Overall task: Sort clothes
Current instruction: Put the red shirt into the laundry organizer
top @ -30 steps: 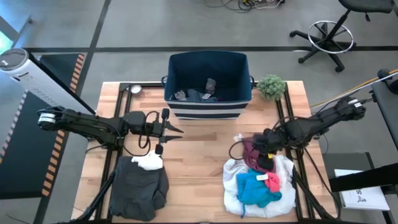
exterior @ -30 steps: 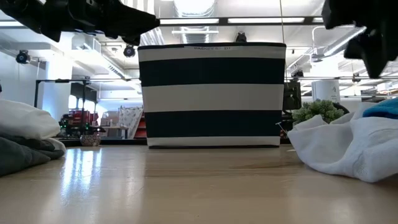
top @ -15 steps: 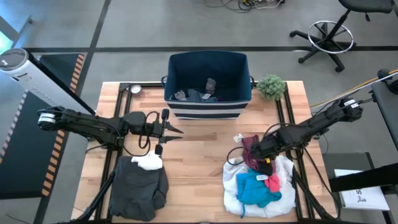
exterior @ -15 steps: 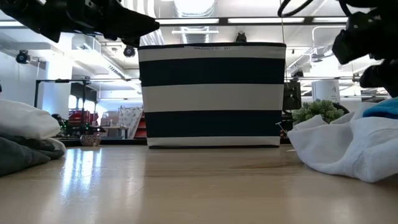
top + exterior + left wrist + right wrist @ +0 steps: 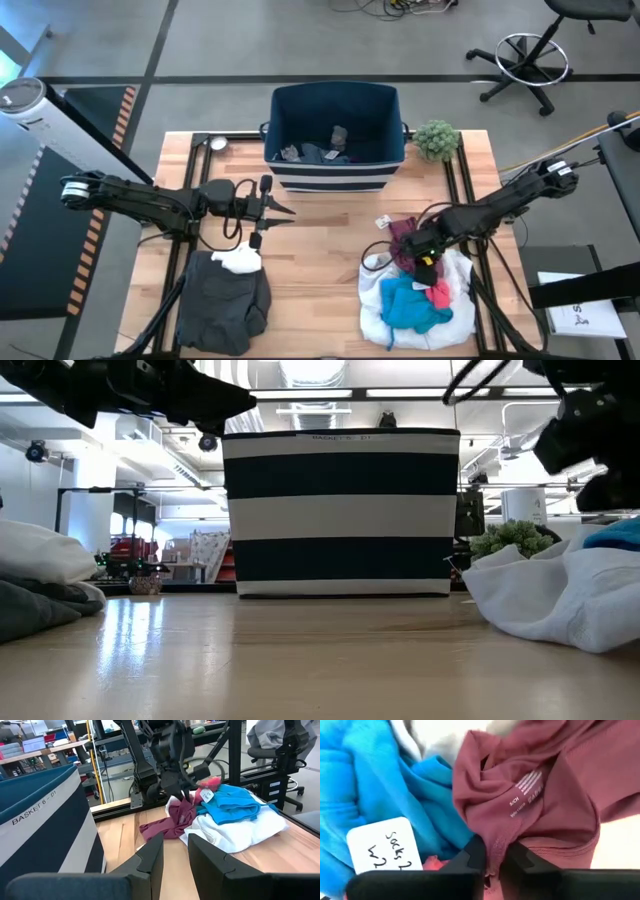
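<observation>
On the table's right lies a pile of clothes: a white garment (image 5: pixel 375 290) underneath, a bright blue one (image 5: pixel 408 305), a pink piece (image 5: pixel 438 294) and a maroon garment (image 5: pixel 404 238) at the pile's far edge. My right gripper (image 5: pixel 425 258) is down on the pile, shut on the maroon garment (image 5: pixel 540 795). At the near left a dark grey garment (image 5: pixel 222 298) lies flat with a white piece (image 5: pixel 240 261) on its far edge. My left gripper (image 5: pixel 275 214) hovers open beyond them, with nothing between its fingers (image 5: pixel 150 857). My right gripper pinches a gathered fold of the maroon garment (image 5: pixel 496 845) between its two fingers, just beside the sewn-in label (image 5: pixel 525 787). The fingers come from above, slanting from the table's right. The cloth peaks up at the fingers (image 5: pixel 179 802); the rest lies slack on the table (image 5: pixel 160 827).
A navy bin with white stripes (image 5: pixel 335 100) stands at the far middle with a few small pieces inside. A small green plant (image 5: pixel 436 138) sits to its right. A paper tag (image 5: pixel 380 847) lies on the blue garment. Bare wood (image 5: pixel 315 260) lies between the two piles.
My right gripper has moved down and a little toward the table's near edge, onto the maroon garment at the far side of the pile.
</observation>
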Controlling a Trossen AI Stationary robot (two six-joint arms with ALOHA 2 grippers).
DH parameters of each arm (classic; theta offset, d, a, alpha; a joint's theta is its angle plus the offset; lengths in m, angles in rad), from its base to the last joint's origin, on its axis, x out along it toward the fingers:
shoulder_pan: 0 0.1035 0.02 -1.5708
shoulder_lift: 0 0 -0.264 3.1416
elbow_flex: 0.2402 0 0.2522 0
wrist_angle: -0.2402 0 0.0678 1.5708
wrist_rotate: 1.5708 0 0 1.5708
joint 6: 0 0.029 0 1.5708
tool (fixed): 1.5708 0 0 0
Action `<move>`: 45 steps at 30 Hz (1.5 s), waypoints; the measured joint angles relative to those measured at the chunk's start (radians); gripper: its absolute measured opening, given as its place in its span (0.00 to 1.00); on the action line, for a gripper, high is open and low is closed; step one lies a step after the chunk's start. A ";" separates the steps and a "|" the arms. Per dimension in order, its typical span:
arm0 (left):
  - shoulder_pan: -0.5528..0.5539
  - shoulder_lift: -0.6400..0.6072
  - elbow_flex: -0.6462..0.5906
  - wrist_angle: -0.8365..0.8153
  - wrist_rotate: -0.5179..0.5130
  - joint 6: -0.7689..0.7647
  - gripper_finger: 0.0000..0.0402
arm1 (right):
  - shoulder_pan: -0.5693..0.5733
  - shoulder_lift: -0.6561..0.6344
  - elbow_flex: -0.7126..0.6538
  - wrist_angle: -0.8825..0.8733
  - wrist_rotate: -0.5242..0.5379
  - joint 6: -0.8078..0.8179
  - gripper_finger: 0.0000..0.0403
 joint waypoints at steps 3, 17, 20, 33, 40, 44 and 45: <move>0.000 0.000 0.000 0.000 0.000 0.000 0.19 | 0.000 -0.003 0.052 -0.003 0.021 -0.005 0.04; 0.000 0.000 0.000 0.001 0.000 0.000 0.19 | -0.002 0.002 0.505 -0.060 0.465 -0.254 0.01; 0.000 0.000 0.000 0.001 0.000 0.000 0.19 | -0.005 0.016 0.598 -0.059 0.591 -0.343 0.00; 0.000 0.000 0.000 0.003 0.000 0.005 0.19 | -0.191 0.162 0.960 0.042 0.808 -0.840 0.00; 0.000 0.000 0.000 0.005 0.000 0.005 0.19 | -0.416 0.273 1.147 0.081 0.632 -0.979 0.00; 0.000 0.000 0.000 0.010 0.000 0.005 0.19 | -0.545 0.358 1.251 0.072 0.518 -0.996 0.00; 0.000 0.000 0.000 0.010 0.000 0.005 0.19 | -0.576 0.378 1.272 0.064 0.496 -0.997 0.00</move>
